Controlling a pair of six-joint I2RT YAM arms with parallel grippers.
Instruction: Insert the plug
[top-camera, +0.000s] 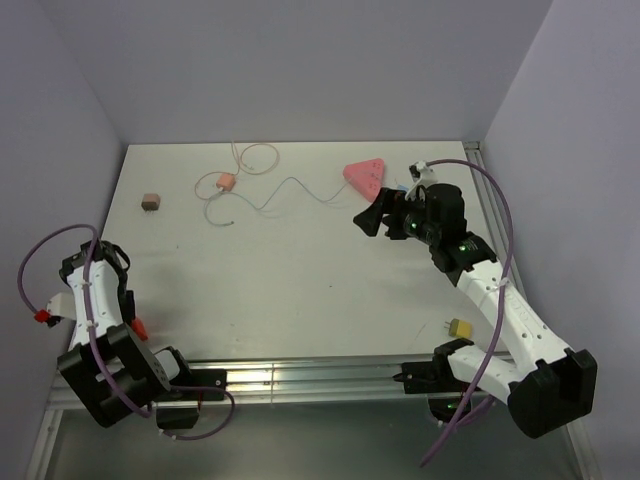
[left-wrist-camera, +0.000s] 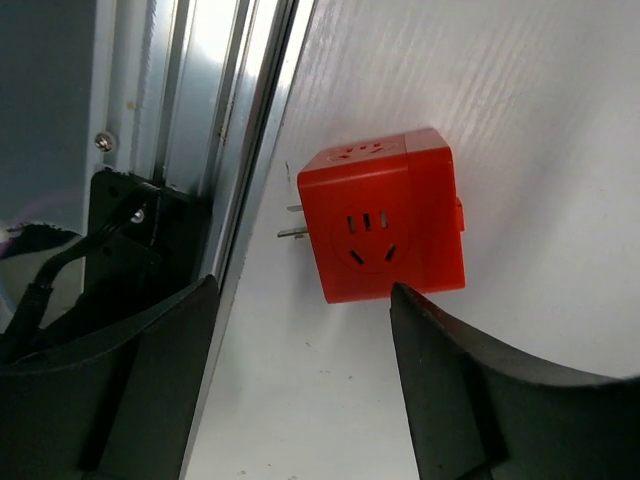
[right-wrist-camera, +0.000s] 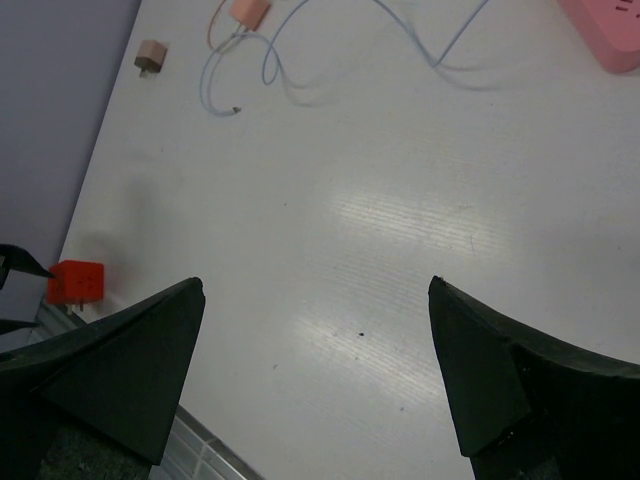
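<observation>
The pink triangular socket strip (top-camera: 365, 177) lies at the back right of the table, and its corner shows in the right wrist view (right-wrist-camera: 605, 35). A small light-blue bit (top-camera: 399, 186) shows just right of it, mostly hidden by my right arm; I cannot tell whether it is the plug. My right gripper (top-camera: 368, 218) hovers just in front of the strip, open and empty (right-wrist-camera: 315, 290). My left gripper (top-camera: 128, 312) is at the near left, open and empty (left-wrist-camera: 305, 300), just short of an orange-red socket cube (left-wrist-camera: 385, 215).
A pinkish block with a thin cable (top-camera: 226, 182) and a small brown cube (top-camera: 151, 201) lie at the back left. A pale cable (top-camera: 290, 190) snakes toward the strip. A yellow block (top-camera: 460, 327) lies near my right arm. Metal rails (top-camera: 300, 380) run along the near edge.
</observation>
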